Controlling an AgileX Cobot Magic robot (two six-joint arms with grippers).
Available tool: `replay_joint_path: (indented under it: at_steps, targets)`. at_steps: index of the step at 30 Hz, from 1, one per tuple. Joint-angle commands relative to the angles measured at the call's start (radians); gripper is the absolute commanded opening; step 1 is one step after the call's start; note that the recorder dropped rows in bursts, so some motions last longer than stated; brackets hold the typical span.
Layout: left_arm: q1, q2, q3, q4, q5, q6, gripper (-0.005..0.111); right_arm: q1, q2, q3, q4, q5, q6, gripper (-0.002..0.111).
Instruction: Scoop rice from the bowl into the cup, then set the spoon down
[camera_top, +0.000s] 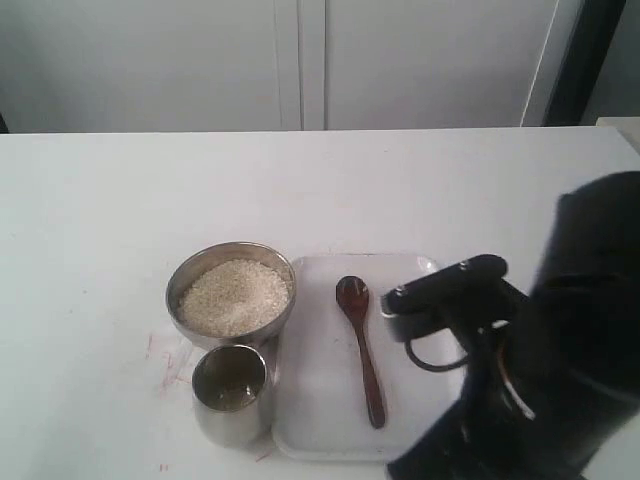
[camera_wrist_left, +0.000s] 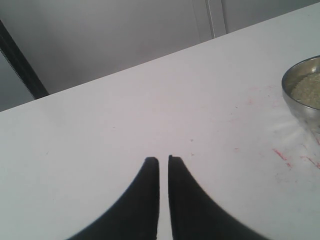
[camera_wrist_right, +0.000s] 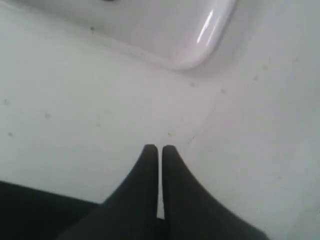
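The steel bowl (camera_top: 231, 291) holds off-white rice (camera_top: 236, 296) left of centre on the table. Just in front of it stands the small steel cup (camera_top: 231, 393). The dark wooden spoon (camera_top: 361, 345) lies on a white tray (camera_top: 310, 400), scoop toward the back. My right arm fills the front right of the exterior view; its gripper (camera_wrist_right: 160, 148) is shut, empty, above bare table near a tray corner (camera_wrist_right: 192, 45). My left gripper (camera_wrist_left: 163, 160) is slightly open and empty over bare table, with the bowl (camera_wrist_left: 304, 90) off to one side.
Red marks (camera_top: 165, 360) stain the white table beside the cup. A white wall and cabinet panels run along the back. A black cable loop (camera_top: 430, 358) hangs from my right arm over the tray's right edge.
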Motion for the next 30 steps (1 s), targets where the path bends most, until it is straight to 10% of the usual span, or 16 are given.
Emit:
replay_joint_path:
  at_steps: [1, 30]
  targets:
    - [-0.003, 0.001, -0.006, -0.009, -0.006, -0.001, 0.014, 0.030, -0.171, 0.069, 0.023, -0.002, -0.011, 0.000]
    - [-0.003, 0.001, -0.006, -0.009, -0.006, -0.001, 0.014, 0.046, -0.587, 0.081, -0.161, -0.075, -0.011, 0.000]
